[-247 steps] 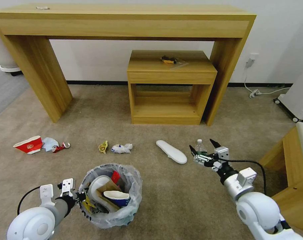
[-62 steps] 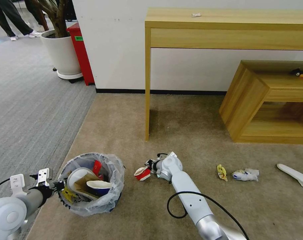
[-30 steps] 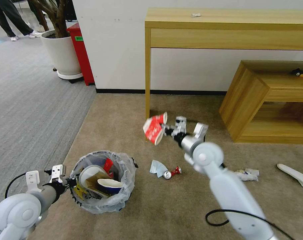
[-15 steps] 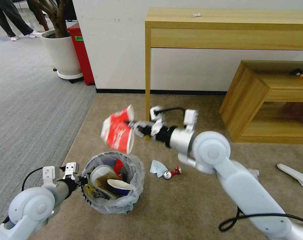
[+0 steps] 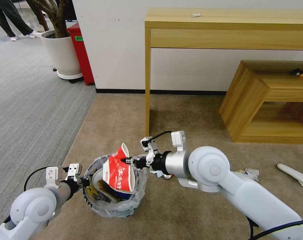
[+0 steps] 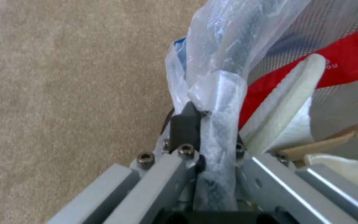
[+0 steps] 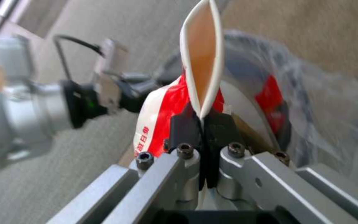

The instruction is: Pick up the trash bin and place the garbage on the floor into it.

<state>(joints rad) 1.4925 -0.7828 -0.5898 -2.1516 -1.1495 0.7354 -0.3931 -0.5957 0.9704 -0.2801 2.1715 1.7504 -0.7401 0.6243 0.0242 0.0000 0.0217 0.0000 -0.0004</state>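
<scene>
The trash bin (image 5: 115, 204), dark and lined with a crinkled clear bag, sits on the beige floor (image 5: 178, 213). My left gripper (image 5: 83, 181) is shut on its near rim; the left wrist view shows the left gripper (image 6: 210, 116) pinching rim and bag (image 6: 220, 93), with a white slipper (image 6: 286, 105) and red wrapper (image 6: 345, 65) inside. My right gripper (image 5: 129, 161) is shut on the rim of a crushed red paper cup (image 5: 119, 173), which hangs partly inside the bin's mouth. In the right wrist view the right gripper (image 7: 202, 119) clamps the cup (image 7: 202, 62). More garbage lies to the right: a crumpled packet (image 5: 250, 172) and a white slipper (image 5: 296, 175).
A tall wooden console table (image 5: 224, 26) stands against the wall with one leg (image 5: 147, 100) just beyond the bin. A low wooden shelf unit (image 5: 274, 100) is at the right. A white planter pot (image 5: 61, 53), a red box (image 5: 79, 50) and grey striped carpet (image 5: 24, 100) lie to the left.
My right gripper lifted the red cup off the floor, swung it left over the bin and held it at the mouth. The left gripper shifted the bin slightly right.
</scene>
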